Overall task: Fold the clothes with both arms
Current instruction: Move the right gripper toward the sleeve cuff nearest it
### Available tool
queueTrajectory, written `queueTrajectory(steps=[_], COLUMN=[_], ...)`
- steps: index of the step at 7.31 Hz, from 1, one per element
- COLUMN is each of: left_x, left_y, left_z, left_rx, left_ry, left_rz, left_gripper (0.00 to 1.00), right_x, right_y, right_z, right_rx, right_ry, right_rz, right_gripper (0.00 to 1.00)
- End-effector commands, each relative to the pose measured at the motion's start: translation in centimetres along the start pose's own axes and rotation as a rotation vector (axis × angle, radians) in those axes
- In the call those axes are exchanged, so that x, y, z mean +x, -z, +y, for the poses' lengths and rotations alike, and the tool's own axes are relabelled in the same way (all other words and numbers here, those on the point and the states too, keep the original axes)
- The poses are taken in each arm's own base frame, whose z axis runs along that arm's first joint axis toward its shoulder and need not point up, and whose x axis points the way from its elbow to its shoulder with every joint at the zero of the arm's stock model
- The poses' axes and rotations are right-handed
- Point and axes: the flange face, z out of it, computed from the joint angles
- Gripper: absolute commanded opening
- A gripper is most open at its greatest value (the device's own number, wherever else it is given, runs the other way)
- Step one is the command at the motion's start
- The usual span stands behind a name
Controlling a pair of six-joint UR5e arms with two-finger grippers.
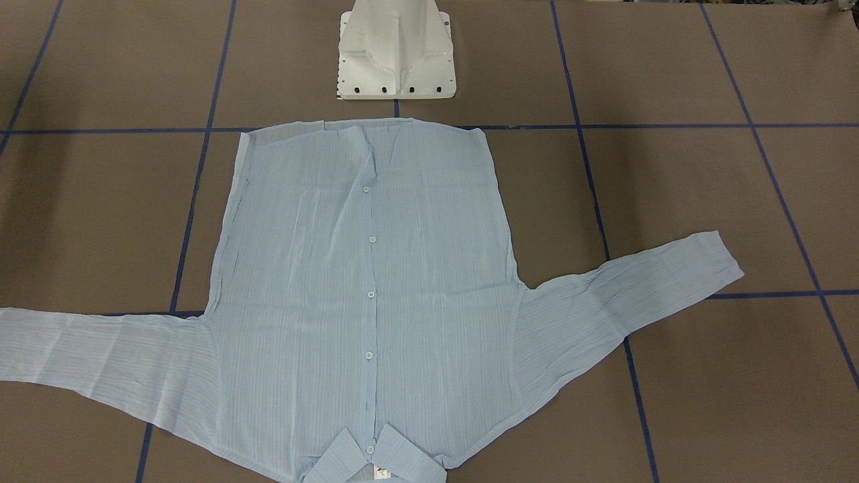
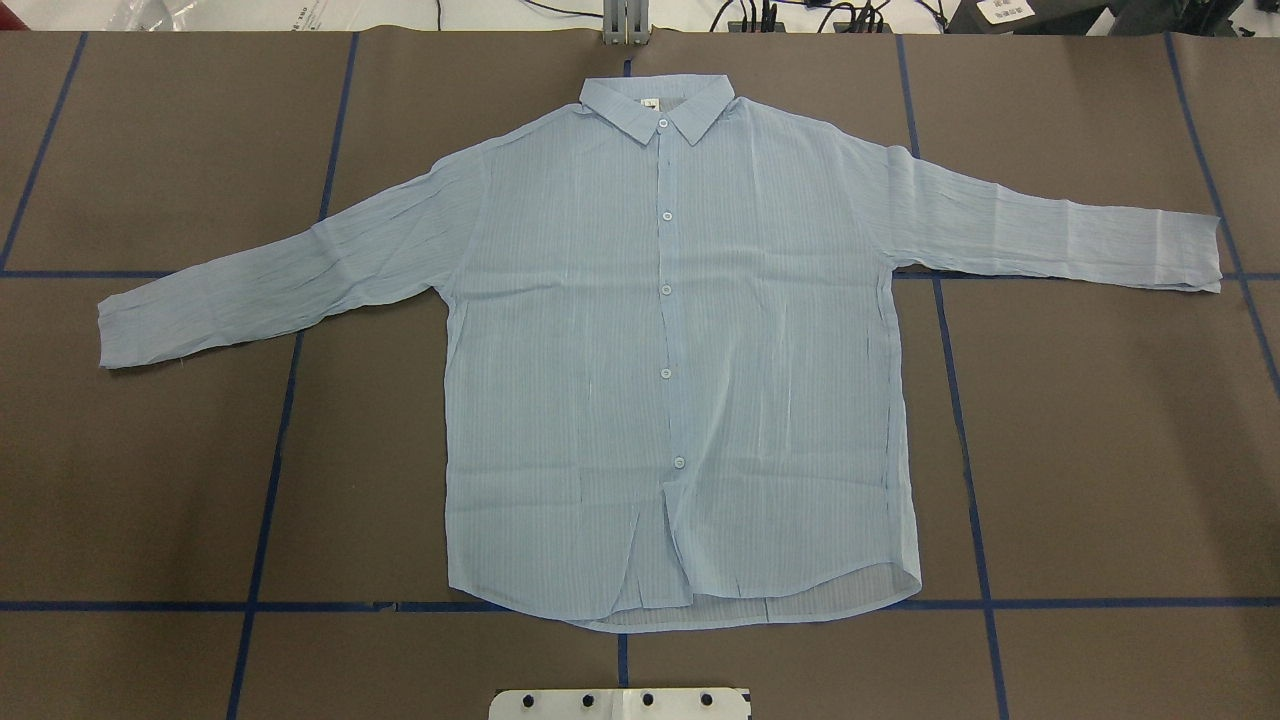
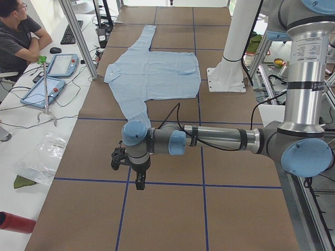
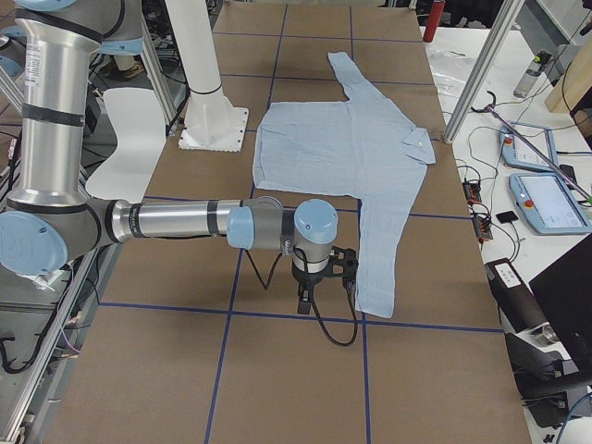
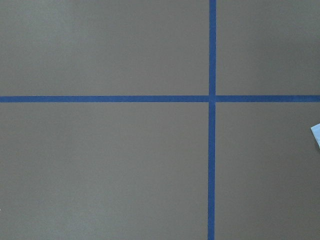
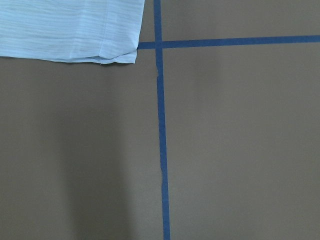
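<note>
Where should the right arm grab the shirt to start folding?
Probably the right sleeve's cuff, pinched from above at its free end edge. The shirt lies flat with that sleeve stretched straight outward, and the right end effector hangs close beside the cuff.

- Shirt (image 1: 362, 282) lies flat and buttoned on the table (image 1: 704, 201) — hem near the white pedestal base (image 1: 396, 54), collar toward the opposite edge.
- Sleeves spread toward both table ends.
</note>
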Motion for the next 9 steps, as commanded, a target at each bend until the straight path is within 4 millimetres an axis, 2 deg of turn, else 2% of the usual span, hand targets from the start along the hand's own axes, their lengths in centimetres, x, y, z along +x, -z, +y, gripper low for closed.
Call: queueTrajectory(steps=[1,3,4,5,6,7,8,9], left_x=[0.0,0.5,1.3,2.3,3.5,4.7,6.1,6.7], left_y=[0.0,0.5,1.4,2.6,4.0,5.7,6.6,6.6], left_z=[0.0,-0.3,-1.2,-1.9,-3.5,-3.6,-3.8,-4.5], left_rx=[0.000,0.012,0.031,0.055,0.080,0.114,0.133,0.148], left_ry=[0.000,-0.008,-0.024,-0.042,-0.059,-0.083,-0.110,-0.133], left_rz=[0.000,0.002,0.003,0.006,0.007,0.008,0.053,0.076], left_gripper=[1.00,1.00,1.00,1.00,1.00,1.00,1.00,1.00], right_x=[0.0,-0.2,-0.5,-0.5,-1.3,-2.4,-2.9,-3.0], right_y=[0.0,0.2,0.4,0.4,1.1,1.6,1.2,0.7], right_z=[0.0,-0.1,-0.4,-0.6,-1.4,-2.2,-2.5,-3.0], right_rx=[0.000,0.003,0.011,0.012,0.040,0.087,0.090,0.113], right_ry=[-0.002,0.000,0.005,0.006,0.038,0.090,0.113,0.145], right_rz=[0.002,0.000,-0.007,-0.006,-0.011,-0.016,-0.016,-0.019], right_gripper=[1.00,1.00,1.00,1.00,1.00,1.00,1.00,1.00])
